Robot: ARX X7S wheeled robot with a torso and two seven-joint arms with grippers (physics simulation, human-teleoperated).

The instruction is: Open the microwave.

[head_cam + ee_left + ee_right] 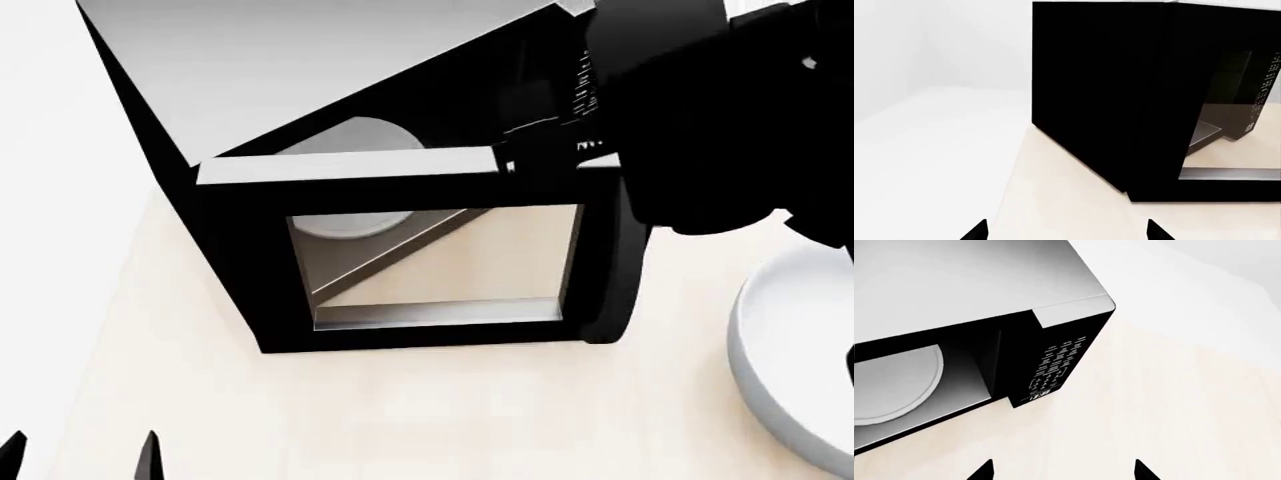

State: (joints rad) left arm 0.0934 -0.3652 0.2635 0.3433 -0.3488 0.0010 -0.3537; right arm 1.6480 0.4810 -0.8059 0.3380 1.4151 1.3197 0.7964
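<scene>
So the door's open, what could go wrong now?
1. The right arm hangs very close to the open door of the microwave. Pulling away carelessly could bump the door and swing it shut.
2. The white bowl sits near the door's free edge, just below that arm. A low move might knock it.

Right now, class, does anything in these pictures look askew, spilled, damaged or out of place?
Nothing looks spilled or damaged. The microwave has its door swung partly open, showing the white turntable inside; that fits the task. A white bowl sits upright on the table beside it.
</scene>
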